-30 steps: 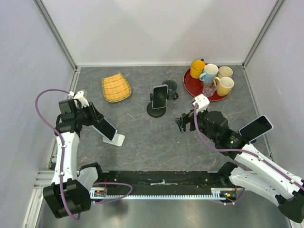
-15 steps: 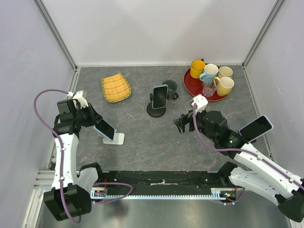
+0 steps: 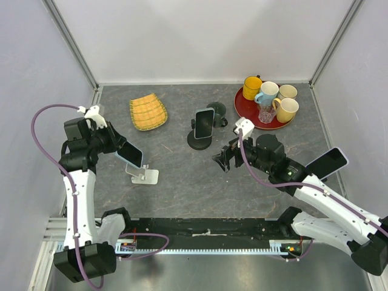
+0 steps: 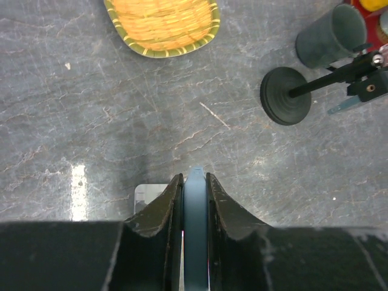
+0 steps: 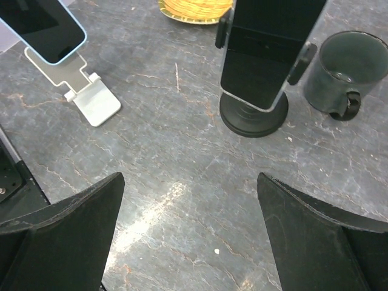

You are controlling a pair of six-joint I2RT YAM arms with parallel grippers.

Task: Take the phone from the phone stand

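Observation:
My left gripper [image 3: 121,150] is shut on a phone in a light blue case [image 3: 130,154], held edge-on between the fingers [image 4: 195,206]. The phone hangs just above the white folding stand [image 3: 144,176]; whether they still touch I cannot tell. In the right wrist view the phone [image 5: 45,27] overlaps the stand's back plate [image 5: 85,88]. My right gripper [image 3: 222,159] is open and empty over bare table [image 5: 189,179]. It is near a second phone [image 3: 204,122] clamped in a black round-based stand [image 3: 199,143].
A yellow woven basket [image 3: 148,112] lies at the back left. A dark mug [image 3: 216,110] stands behind the black stand. A red tray [image 3: 242,107] with several mugs is at the back right. A third phone [image 3: 327,162] sits at the right.
My left gripper has drawn the blue-cased phone up, off the white stand's ledge. My right gripper has moved left, closer to the black stand.

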